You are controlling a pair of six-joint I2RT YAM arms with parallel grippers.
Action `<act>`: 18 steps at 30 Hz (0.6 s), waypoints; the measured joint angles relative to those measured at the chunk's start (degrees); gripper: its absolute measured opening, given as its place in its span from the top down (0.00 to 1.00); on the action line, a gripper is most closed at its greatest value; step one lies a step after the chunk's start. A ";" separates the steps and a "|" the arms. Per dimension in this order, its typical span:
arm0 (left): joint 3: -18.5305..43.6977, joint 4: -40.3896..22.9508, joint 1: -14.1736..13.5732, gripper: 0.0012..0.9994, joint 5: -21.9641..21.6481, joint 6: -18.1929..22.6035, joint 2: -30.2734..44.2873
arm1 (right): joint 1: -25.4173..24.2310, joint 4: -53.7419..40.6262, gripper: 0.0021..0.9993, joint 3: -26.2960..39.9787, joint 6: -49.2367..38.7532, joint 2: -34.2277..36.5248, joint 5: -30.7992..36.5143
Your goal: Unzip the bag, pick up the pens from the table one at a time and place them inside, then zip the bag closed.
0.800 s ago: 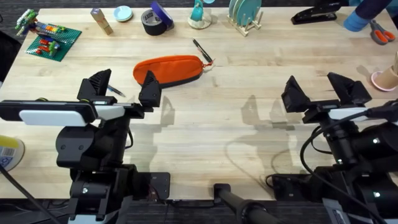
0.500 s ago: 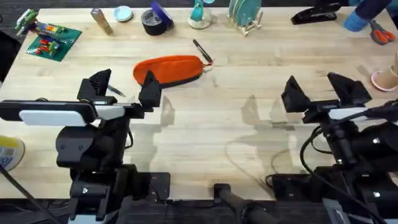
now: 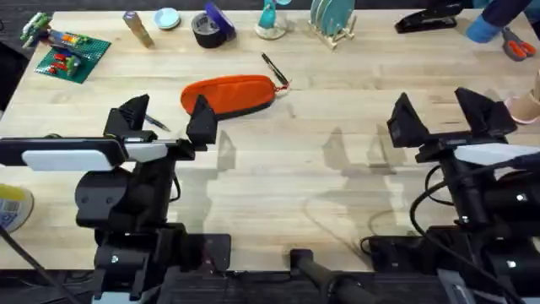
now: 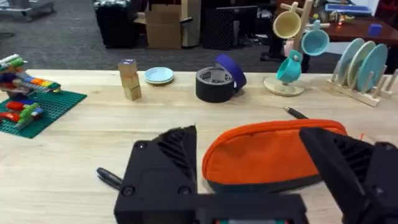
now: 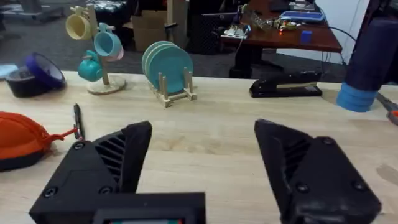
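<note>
Nothing of the task looks done yet. The orange bag lies on the counter left of centre and toward the far side, and from what the overhead and left wrist views show, its top looks closed; the zipper itself is too small to read with certainty. A thin red pull tab sticks out of its right end.

One pen lies on the counter just beyond the bag's right end, angled away toward the far side. A second pen lies to the near left of the bag, partly hidden in the overhead view by the left hand.

The left hand hovers with its fingers spread wide and empty, just in front of the bag's left end; in its own wrist view the bag sits between and beyond the two fingers. The right hand is also released and holds nothing, well apart from the bag over the bare right part of the counter.

So every step appears to remain: opening the zipper, carrying each pen in turn into the bag, and zipping it shut. By its position, the left hand seems about to begin on the bag.
</note>
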 joint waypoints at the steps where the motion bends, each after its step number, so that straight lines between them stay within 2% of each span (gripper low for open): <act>1: 0.24 -0.24 0.00 0.01 -0.26 -0.17 0.00 | 0.00 -0.04 0.00 0.21 -0.01 0.01 0.02; 4: 1.83 -0.43 0.00 0.01 -1.10 -0.51 0.00 | 0.00 -1.23 0.00 1.96 0.00 0.07 0.00; 9: 7.01 -2.43 0.00 0.01 -1.93 -0.82 1.65 | 0.00 -7.11 0.00 8.74 0.00 2.38 0.00; 13: 12.50 -5.98 0.00 0.01 -2.21 -0.83 6.09 | 0.00 -10.68 0.00 15.14 0.00 7.25 -0.02; 18: 21.04 -11.97 0.00 0.01 -2.23 -0.85 14.75 | 0.00 -15.64 0.00 24.05 -0.01 16.54 -0.02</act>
